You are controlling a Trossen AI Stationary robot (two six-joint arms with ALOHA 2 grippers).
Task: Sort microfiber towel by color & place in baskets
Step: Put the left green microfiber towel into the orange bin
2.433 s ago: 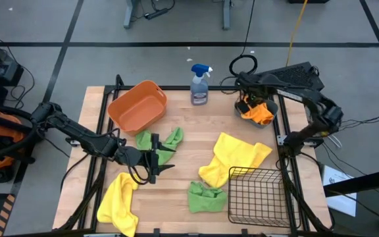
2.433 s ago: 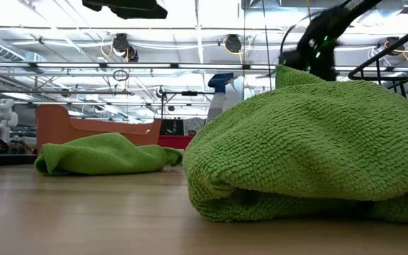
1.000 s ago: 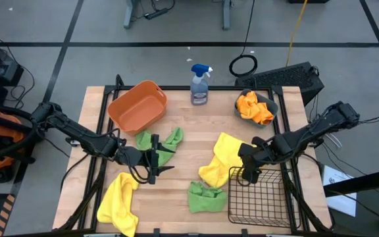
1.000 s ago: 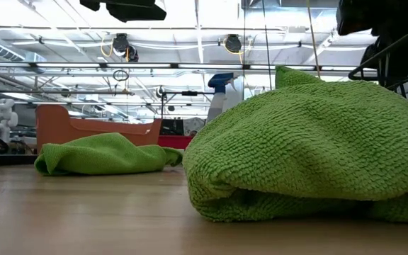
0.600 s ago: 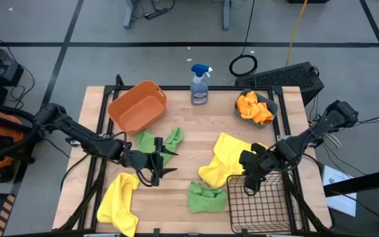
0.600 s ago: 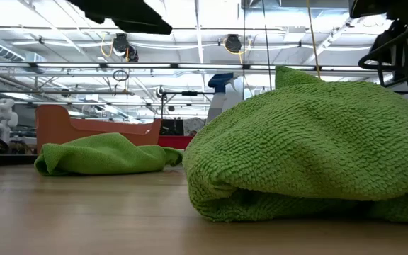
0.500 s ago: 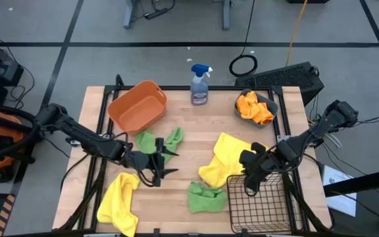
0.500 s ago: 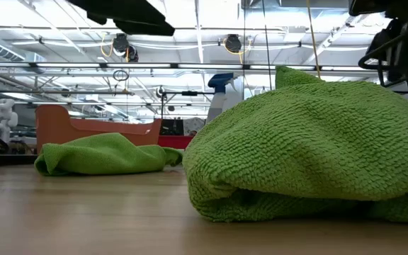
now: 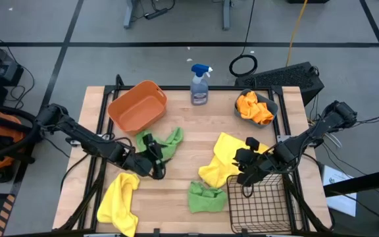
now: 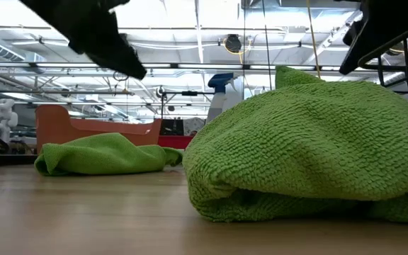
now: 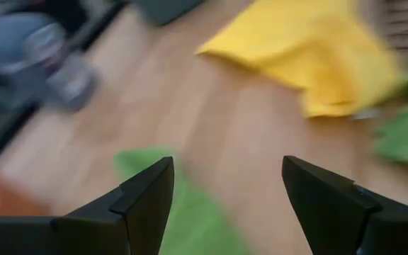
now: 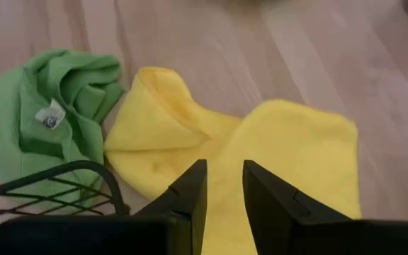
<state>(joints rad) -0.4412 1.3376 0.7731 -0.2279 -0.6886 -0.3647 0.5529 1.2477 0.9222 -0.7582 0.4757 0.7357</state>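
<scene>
Only in the right wrist view is the white tag [image 12: 50, 117] on the crumpled green microfiber towel [image 12: 44, 106] seen, beside the narrowly parted right gripper [image 12: 224, 185]. The left gripper [image 9: 149, 158], fingers spread w/ nothing held, has been lowered toward the other green microfiber towel [image 9: 166, 141].

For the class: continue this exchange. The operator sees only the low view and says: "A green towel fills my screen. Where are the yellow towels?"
Observer: One yellow towel lies beside the wire basket; a second yellow towel lies near the table's front left corner.
Operator: Where is the right gripper?
Observer: The right gripper hovers over the yellow towel by the wire basket.
Operator: And the left?
Observer: The left gripper, fingers open, is at the farther green towel.
</scene>
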